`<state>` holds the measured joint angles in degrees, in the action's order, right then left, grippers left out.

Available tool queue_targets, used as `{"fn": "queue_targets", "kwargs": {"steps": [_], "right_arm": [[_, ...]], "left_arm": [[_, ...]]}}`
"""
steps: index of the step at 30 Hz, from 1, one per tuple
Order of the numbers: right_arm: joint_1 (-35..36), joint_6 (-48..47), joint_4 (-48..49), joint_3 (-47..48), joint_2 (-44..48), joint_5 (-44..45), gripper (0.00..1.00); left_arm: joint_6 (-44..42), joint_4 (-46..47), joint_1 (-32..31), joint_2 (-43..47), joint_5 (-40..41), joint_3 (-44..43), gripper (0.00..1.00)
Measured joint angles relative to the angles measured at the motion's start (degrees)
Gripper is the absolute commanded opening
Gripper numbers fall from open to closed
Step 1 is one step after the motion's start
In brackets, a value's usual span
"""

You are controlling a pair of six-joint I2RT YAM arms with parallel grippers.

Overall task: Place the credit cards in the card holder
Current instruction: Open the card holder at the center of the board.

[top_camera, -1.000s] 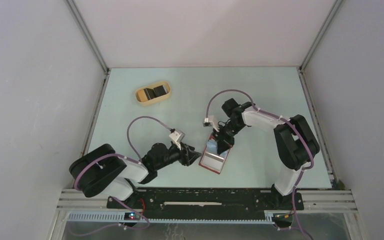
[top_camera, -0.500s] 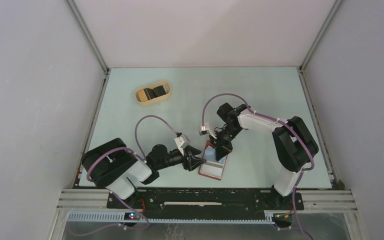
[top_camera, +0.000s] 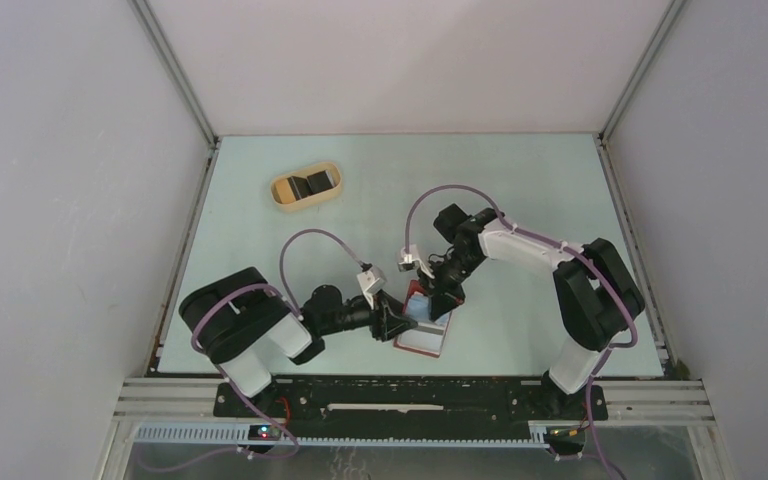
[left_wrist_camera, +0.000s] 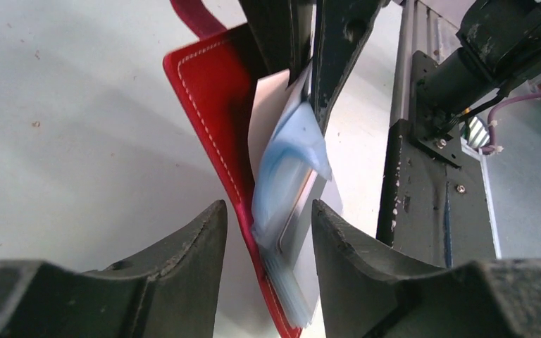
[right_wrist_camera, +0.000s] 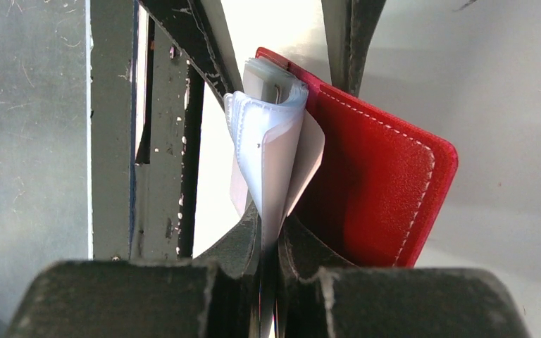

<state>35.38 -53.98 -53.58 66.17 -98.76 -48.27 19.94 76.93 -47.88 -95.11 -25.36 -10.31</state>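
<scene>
The red card holder point(top_camera: 422, 330) stands partly open near the table's front edge, between both grippers. My right gripper point(top_camera: 440, 297) is shut on a pale blue inner pocket leaf point(right_wrist_camera: 268, 162), beside the red cover point(right_wrist_camera: 373, 183). A grey card point(right_wrist_camera: 275, 79) sits in a pocket. My left gripper point(left_wrist_camera: 268, 208) is open, one jaw on each side of the holder's near edge and touching neither the red cover point(left_wrist_camera: 215, 98) nor the pockets point(left_wrist_camera: 289, 169). A pale card edge point(left_wrist_camera: 301, 211) shows among the pockets. In the top view, the left gripper point(top_camera: 392, 322) is at the holder's left side.
A tan oval dish point(top_camera: 282, 192) with dark flat pieces in it stands at the back left. The black mounting rail point(top_camera: 410, 395) runs along the near table edge, close in front of the holder point(left_wrist_camera: 423, 176). Grey walls close off both sides and the back.
My left arm has swung right until its open jaws straddle the holder's edge. The right gripper and the holder have shifted slightly left and toward the front, and the holder has folded more upright.
</scene>
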Motion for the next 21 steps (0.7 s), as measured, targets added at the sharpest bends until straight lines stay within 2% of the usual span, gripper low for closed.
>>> {"fn": "queue_targets", "kwargs": {"steps": [2, 5, 8, 11, 15, 18, 21], "right_arm": [[0.31, -0.22, -0.04, 0.00, 0.00, 0.00, 0.12], [0.66, -0.57, -0.07, 0.00, 0.00, 0.02, 0.13], [1.05, -0.98, -0.33, 0.00, 0.00, 0.09, 0.15], [1.27, -1.16, -0.72, -0.02, 0.00, 0.52, 0.21], [1.31, -0.37, -0.63, -0.07, 0.20, 1.07, 0.40], [1.44, 1.53, -0.24, -0.11, 1.01, 1.90, 0.59], [0.98, 3.76, 0.46, -0.13, 3.43, 3.39, 0.68]], "left_arm": [[0.52, 0.26, 0.00, -0.39, -0.66, -0.70, 0.47], [1.07, 0.72, 0.00, -0.55, -1.46, -0.90, 0.35], [1.62, 1.01, 0.00, -0.96, -2.47, -1.27, 0.18], [2.34, 1.11, 0.00, -1.81, -3.78, -1.92, 0.01], [2.86, 1.20, 0.00, -2.23, -4.90, -2.16, 0.00], [3.58, 1.09, 0.13, -2.23, -4.76, -2.16, 0.00], [4.50, 0.96, 0.37, -2.25, -3.82, -2.16, 0.00]]}}
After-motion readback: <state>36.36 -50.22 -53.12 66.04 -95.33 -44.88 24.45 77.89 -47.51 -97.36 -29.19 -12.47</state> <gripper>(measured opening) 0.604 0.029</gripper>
